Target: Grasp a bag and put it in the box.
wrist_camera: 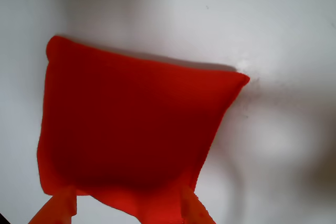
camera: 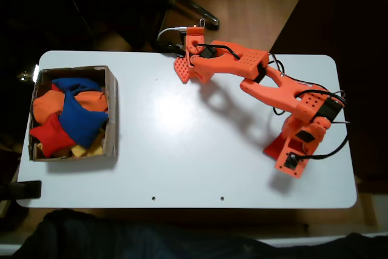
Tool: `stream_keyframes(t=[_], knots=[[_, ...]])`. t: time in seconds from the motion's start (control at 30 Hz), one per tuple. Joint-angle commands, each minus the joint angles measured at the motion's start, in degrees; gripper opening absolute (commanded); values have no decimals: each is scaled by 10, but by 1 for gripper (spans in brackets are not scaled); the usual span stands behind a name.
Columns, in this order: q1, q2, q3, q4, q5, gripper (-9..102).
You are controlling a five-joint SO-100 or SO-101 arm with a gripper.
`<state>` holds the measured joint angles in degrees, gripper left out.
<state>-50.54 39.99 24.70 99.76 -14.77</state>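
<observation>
A bright red bag [wrist_camera: 136,129] takes up most of the wrist view, lying flat over the white table. My gripper [wrist_camera: 126,198] is open over its near edge: the two orange fingertips [wrist_camera: 58,211] stand apart and the fabric lies unpinched between them. In the fixed view the gripper [camera: 185,68] is at the table's right end, a little below the middle, with the arm stretched out from its base [camera: 297,150] at the far edge. The brown cardboard box [camera: 111,110] stands at the table's left end, well away from the gripper.
The box holds several beanbags: a blue one [camera: 79,116], orange ones [camera: 45,106] and another red one [camera: 51,134]. The white table [camera: 194,156] lies bare between box and arm. A chair base [camera: 197,1] stands behind the far edge.
</observation>
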Motion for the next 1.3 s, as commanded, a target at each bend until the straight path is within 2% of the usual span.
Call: stream_keyframes(t=[0.0, 0.3, 0.5, 0.9, 1.13, 1.27], knots=[[-2, 37, -20, 4, 3, 39], [-2, 22, -19, 25, 3, 42], [-1, 33, -18, 35, 10, 59], [6, 11, -4, 53, 43, 85], [5, -8, 3, 64, 33, 93], [9, -20, 3, 65, 28, 94]])
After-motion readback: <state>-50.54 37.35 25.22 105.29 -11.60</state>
